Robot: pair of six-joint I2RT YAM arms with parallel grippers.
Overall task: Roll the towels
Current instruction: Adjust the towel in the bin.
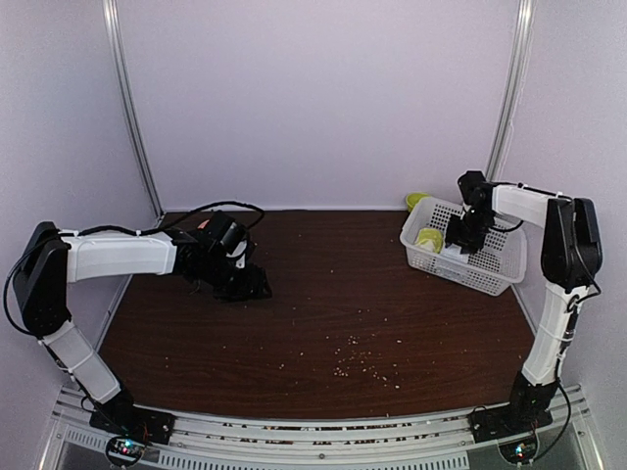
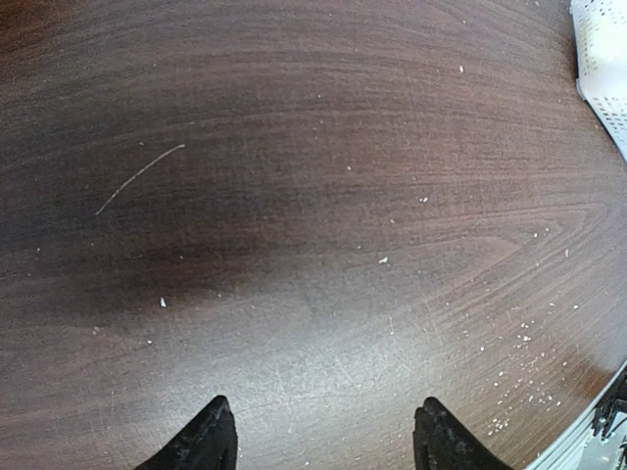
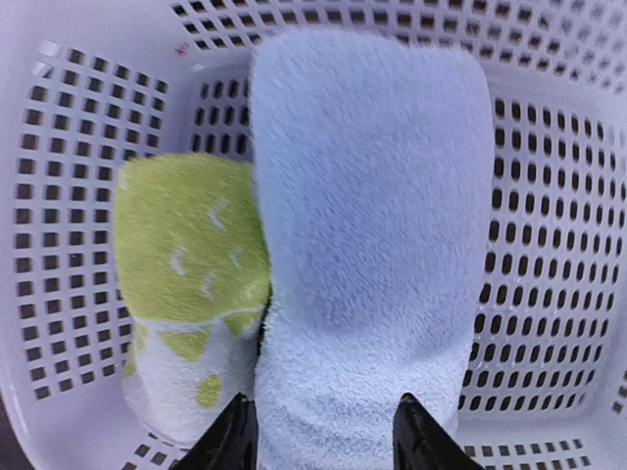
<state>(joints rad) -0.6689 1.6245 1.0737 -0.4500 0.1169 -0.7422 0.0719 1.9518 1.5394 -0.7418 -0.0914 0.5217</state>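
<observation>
Two rolled towels lie side by side in a white perforated basket at the table's back right. The pale blue towel is the longer roll. The lime-green and cream towel lies against its left side and shows in the top view as a green patch. My right gripper hangs over the basket, open, its fingertips either side of the blue roll's near end. I cannot tell whether they touch it. My left gripper stands open over bare dark wood at the left, holding nothing.
The basket sits flat on the table, and its corner shows in the left wrist view. A small green object lies behind it. Pale crumbs are scattered over the wood near the front.
</observation>
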